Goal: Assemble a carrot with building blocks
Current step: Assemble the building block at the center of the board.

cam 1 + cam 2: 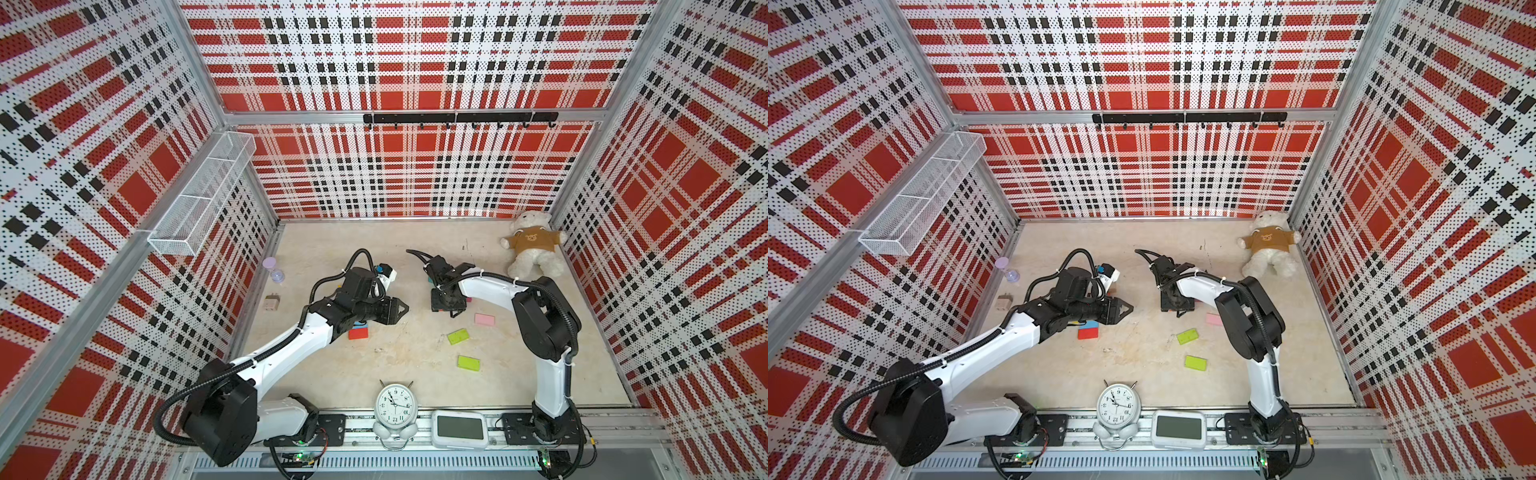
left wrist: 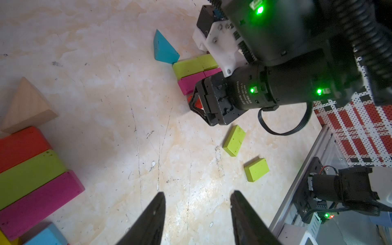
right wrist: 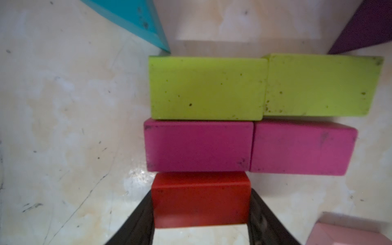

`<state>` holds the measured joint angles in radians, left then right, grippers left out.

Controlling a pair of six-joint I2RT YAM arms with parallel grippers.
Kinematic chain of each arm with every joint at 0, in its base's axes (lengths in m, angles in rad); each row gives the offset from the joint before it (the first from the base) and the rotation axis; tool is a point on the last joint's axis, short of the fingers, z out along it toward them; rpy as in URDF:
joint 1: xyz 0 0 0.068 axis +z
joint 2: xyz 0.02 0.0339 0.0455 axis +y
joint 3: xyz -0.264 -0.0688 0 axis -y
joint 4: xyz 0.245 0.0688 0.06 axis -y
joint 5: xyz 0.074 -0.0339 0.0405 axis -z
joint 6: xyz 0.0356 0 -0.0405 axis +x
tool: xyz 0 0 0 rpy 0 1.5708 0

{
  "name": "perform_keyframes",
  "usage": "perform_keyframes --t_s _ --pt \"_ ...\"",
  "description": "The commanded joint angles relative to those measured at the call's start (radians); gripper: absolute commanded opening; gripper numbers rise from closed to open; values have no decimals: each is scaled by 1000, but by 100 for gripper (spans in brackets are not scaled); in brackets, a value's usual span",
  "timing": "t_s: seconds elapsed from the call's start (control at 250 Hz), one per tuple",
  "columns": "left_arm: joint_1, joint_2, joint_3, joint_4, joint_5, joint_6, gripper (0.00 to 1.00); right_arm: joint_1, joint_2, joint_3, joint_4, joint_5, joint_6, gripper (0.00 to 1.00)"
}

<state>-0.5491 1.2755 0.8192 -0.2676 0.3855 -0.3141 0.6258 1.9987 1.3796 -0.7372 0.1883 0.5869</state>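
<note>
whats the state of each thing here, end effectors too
right end effector: shut on red block
red block: gripped, against magenta row
left end effector: open, empty
magenta row: two blocks end to end, flat
lime row: two blocks, alongside magenta row
two loose lime blocks: flat, apart
pink block: flat, loose
teddy bear: lying down

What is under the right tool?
The right tool is shut on a red block touching a magenta block. In both top views the tool covers most of them. Whether the red block rests on the table is unclear.
</note>
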Motion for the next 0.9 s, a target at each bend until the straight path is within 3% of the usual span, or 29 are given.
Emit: perform_keyframes --t_s 0.0,0.492,0.896 --pt "10 5 -8 26 5 -7 53 -5 21 28 2 7 -7 57" --pt "11 5 -12 33 10 -8 53 -5 42 54 -9 11 -11 58" --pt "13 4 -10 33 12 -9 53 -5 32 57 -15 13 0 70"
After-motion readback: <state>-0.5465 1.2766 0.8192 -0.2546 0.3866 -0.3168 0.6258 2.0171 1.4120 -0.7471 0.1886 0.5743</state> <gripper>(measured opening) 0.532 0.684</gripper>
